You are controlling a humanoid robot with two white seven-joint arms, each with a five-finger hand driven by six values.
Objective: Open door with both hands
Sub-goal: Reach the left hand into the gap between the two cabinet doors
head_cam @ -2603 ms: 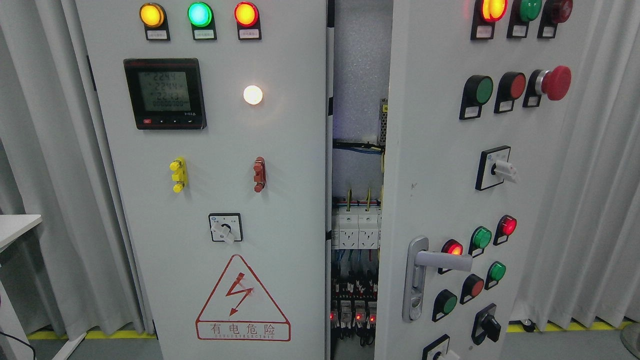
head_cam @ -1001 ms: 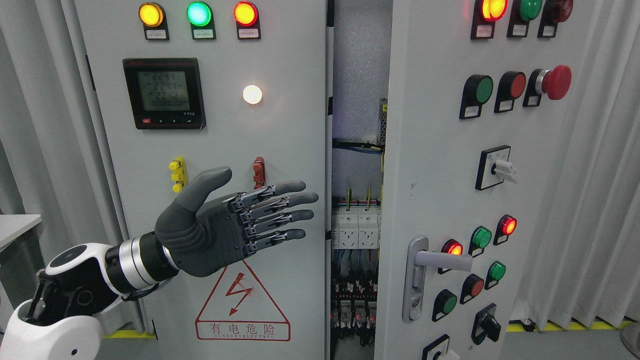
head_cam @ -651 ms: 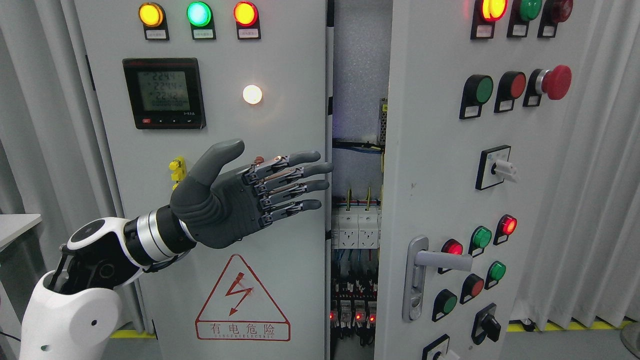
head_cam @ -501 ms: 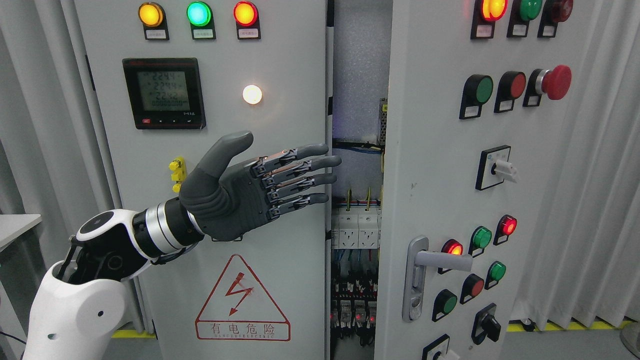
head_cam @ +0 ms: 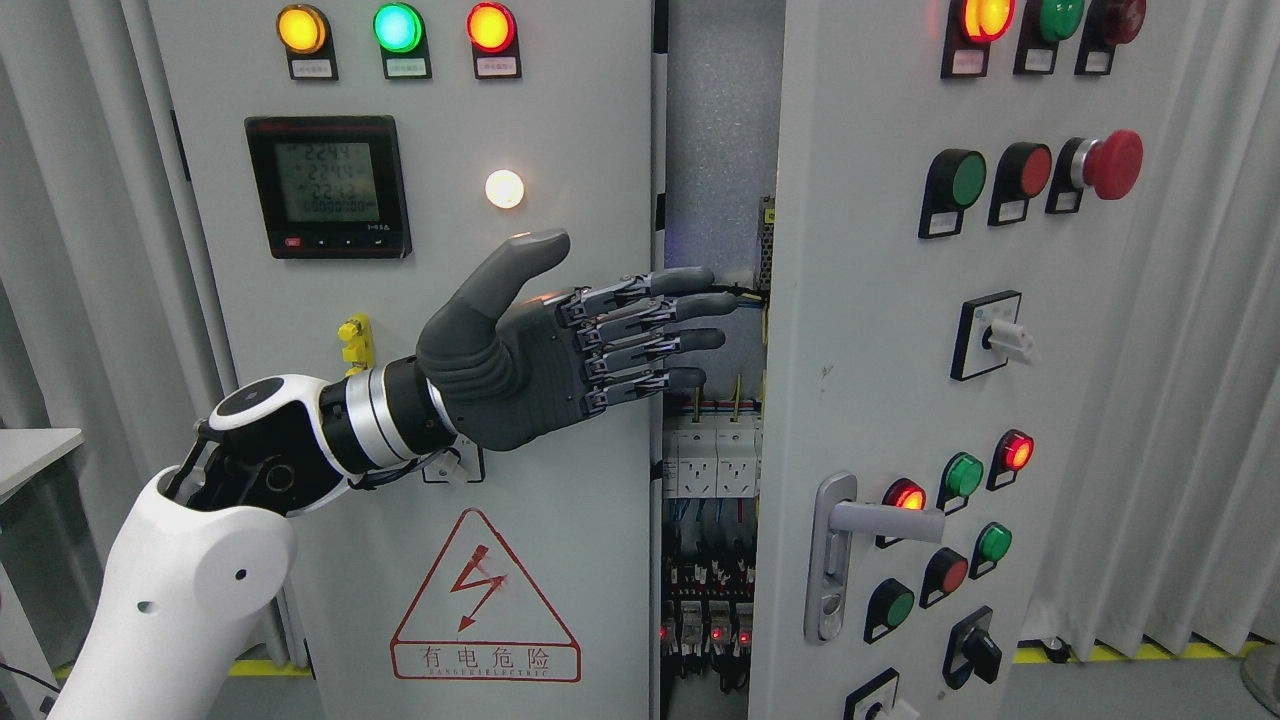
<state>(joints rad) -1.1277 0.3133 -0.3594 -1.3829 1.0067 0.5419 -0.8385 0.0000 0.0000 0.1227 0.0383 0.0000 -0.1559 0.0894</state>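
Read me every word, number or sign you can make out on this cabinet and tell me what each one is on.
"有电危险": under the lightning bolt in the red warning triangle on the left door.
"2244": top row of the digital meter; lower rows too blurred.
Small line under the triangle's characters: too small.
Tags under the indicator lamps and push buttons: too small.

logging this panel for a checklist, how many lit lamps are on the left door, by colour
yellow lamp: 1
green lamp: 1
red-orange lamp: 1
white lamp: 1
total: 4
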